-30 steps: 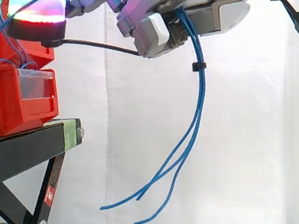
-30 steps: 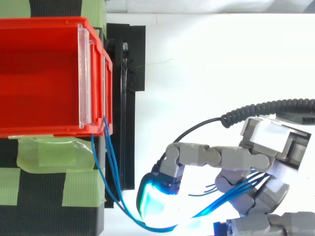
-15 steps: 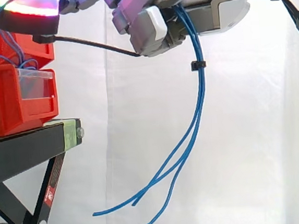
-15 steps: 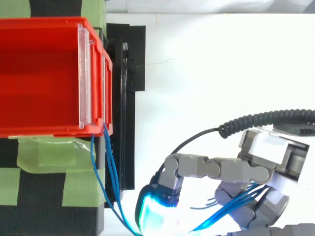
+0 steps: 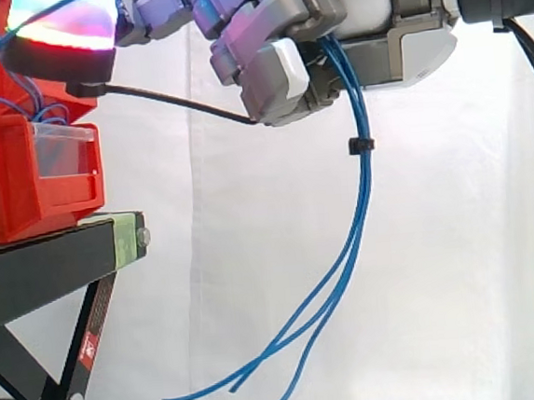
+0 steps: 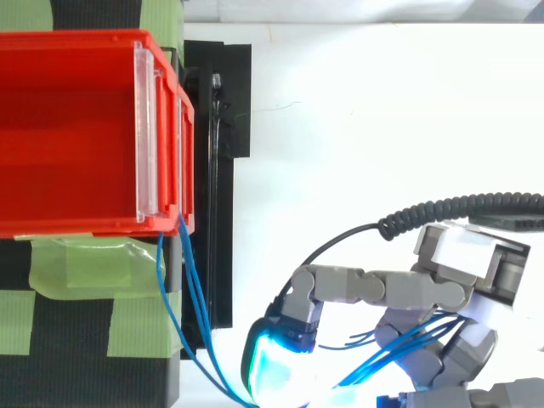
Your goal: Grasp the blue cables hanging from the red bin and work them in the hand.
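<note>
The blue cables [image 5: 361, 201] run from the red bin [image 6: 76, 136] into my hand [image 5: 283, 58], which is shut on them with curled fingers. Below the hand they hang in a bundle held by a small black tie [image 5: 361, 144], and their loose ends curve down to the left. In the top view the blue cables [image 6: 183, 323] leave the bin's front corner, sweep along the stand and pass through the hand [image 6: 408, 293]. A glowing fingertip [image 5: 60, 26] reaches toward the bin at the upper left.
The red bins stand stacked on a black stand [image 5: 48, 266] with green tape patches [image 6: 85, 268]. A clear label holder [image 5: 61, 148] fronts the lower bin. A white curtain lies behind.
My hand has dipped slightly lower and shifted a little right, keeping its grip. The hanging cable ends have swung lower and further left.
</note>
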You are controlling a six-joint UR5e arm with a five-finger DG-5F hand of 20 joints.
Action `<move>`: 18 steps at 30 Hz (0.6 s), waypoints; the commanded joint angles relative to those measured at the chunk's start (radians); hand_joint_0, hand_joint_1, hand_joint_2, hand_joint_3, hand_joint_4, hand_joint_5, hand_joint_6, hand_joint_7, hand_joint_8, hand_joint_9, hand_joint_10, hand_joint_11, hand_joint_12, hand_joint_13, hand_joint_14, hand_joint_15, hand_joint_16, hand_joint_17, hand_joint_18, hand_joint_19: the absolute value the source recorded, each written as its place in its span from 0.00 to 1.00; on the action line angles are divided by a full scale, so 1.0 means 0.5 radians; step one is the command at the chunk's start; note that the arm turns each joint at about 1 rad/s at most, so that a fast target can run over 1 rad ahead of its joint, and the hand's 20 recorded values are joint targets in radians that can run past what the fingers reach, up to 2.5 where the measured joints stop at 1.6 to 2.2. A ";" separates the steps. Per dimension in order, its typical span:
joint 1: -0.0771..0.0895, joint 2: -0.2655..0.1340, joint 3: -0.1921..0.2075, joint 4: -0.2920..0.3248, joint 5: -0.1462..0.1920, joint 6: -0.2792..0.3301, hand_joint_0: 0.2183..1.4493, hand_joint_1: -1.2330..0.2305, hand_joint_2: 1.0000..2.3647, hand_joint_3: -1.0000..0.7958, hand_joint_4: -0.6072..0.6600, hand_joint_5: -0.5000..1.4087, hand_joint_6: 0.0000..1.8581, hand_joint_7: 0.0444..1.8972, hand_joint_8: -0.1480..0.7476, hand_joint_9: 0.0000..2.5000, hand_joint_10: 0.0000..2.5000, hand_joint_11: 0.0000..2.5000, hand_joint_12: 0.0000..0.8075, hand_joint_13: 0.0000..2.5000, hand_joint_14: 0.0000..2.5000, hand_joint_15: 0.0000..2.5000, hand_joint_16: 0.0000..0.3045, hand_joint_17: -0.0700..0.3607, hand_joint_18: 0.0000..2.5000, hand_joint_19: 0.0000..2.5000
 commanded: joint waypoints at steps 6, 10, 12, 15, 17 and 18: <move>0.000 -0.001 -0.002 0.006 0.000 0.008 0.69 0.40 0.16 0.78 0.65 0.51 0.00 0.71 0.76 0.71 1.00 1.00 0.88 0.81 1.00 0.79 0.78 0.58 1.00 0.26; 0.000 -0.001 -0.002 0.021 0.000 0.005 0.51 0.38 0.01 0.34 0.65 0.49 0.01 0.69 0.76 0.71 1.00 1.00 0.88 0.81 1.00 0.79 0.78 0.58 1.00 0.26; 0.000 -0.001 0.001 0.027 0.000 0.005 0.56 0.38 0.02 0.31 0.66 0.49 0.01 0.69 0.76 0.71 1.00 1.00 0.88 0.81 1.00 0.79 0.78 0.58 1.00 0.26; 0.000 -0.001 -0.002 0.027 0.000 0.005 0.72 0.38 0.02 0.65 0.66 0.50 0.01 0.68 0.76 0.71 1.00 1.00 0.88 0.81 1.00 0.79 0.78 0.58 1.00 0.26; 0.000 -0.001 -0.002 0.021 0.003 0.002 0.74 0.39 0.01 0.71 0.66 0.50 0.01 0.69 0.76 0.71 1.00 1.00 0.88 0.81 1.00 0.79 0.78 0.58 1.00 0.26; 0.000 -0.001 -0.002 0.018 0.003 0.002 0.71 0.38 0.01 0.68 0.66 0.50 0.01 0.69 0.76 0.71 1.00 1.00 0.88 0.81 1.00 0.79 0.78 0.58 1.00 0.26</move>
